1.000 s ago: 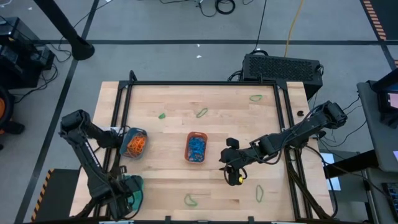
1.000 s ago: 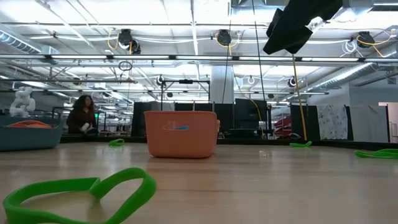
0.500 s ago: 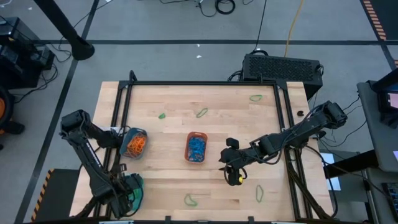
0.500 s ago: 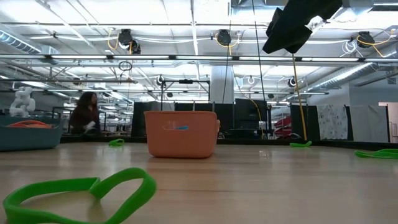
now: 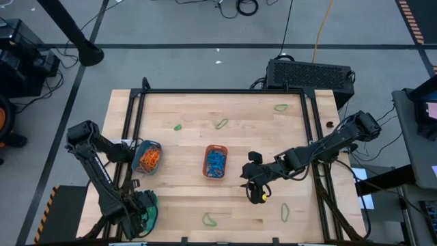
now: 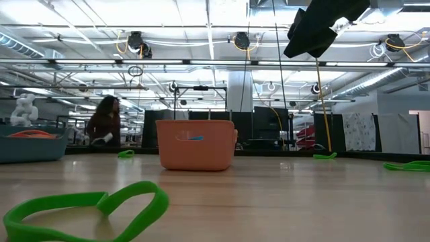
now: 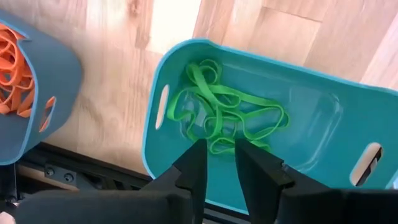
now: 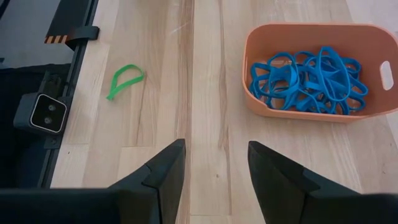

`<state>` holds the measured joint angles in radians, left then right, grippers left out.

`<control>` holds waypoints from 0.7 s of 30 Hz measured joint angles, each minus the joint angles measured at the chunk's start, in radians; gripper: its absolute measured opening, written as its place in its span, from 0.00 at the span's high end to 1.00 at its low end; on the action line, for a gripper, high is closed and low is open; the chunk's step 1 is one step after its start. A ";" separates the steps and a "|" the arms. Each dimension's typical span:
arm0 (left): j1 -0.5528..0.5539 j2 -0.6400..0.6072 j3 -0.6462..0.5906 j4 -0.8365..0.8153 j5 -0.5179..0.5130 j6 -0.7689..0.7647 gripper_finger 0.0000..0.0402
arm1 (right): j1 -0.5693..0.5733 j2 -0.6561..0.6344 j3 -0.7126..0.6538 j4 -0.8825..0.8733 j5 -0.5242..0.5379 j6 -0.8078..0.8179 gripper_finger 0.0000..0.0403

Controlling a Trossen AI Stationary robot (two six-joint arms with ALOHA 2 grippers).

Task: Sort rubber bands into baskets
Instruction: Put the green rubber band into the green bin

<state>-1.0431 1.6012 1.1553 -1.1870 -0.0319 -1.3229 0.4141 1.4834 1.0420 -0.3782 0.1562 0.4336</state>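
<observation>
A: So, how do the rubber bands lie about the orange basket [image 5: 216, 162]?
B: It holds a tangle of blue loops [image 8: 308, 81]. The blue-grey basket [image 5: 147, 156] beside it holds orange loops [image 7: 11, 56]; the teal basket [image 7: 311, 118], near the table's front corner, has green bands [image 7: 227, 115] heaped inside. Loose green ones [image 5: 222, 124] lie scattered around.
A: And the grippers?
B: The left gripper [image 7: 217, 163] hangs over the teal basket, fingers slightly apart, empty. The right gripper [image 8: 214, 171], just beside the orange basket, stands open, holding nothing.

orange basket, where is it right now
In the high view the orange basket sits mid-table, holding blue bands, between the blue-grey basket at left and the right gripper.
</observation>
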 joint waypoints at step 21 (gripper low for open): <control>0.294 -0.001 0.000 -0.107 -0.831 0.336 0.76 | 0.000 0.000 -0.011 0.010 0.085 -0.062 0.59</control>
<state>-0.7496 1.6001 1.1557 -1.2935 -0.8630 -0.9865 0.4141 1.4834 1.0310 -0.3680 0.2411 0.3711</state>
